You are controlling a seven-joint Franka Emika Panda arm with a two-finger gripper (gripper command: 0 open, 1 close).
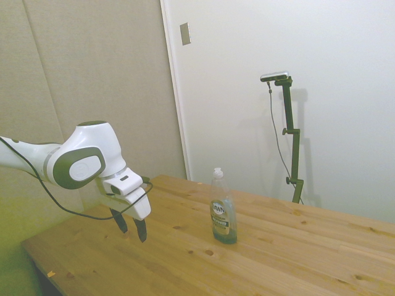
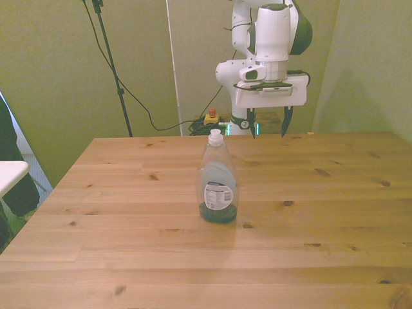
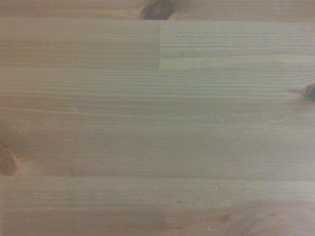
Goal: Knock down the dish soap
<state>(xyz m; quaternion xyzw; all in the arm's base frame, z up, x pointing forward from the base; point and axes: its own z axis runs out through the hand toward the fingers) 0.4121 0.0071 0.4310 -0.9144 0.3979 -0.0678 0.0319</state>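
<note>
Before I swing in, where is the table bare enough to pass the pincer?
Nearly all of the table is bare wood. Only the dish soap stands on it, upright near the middle. Both sides of the bottle are free, as is the strip between it and the open pincer at the far edge.

One dish soap [image 1: 223, 213] bottle stands on one wooden table [image 1: 296, 253]. One gripper [image 2: 269, 131] hangs above it. Possibly one red-topped button box [image 2: 211, 116] behind, blurred.
</note>
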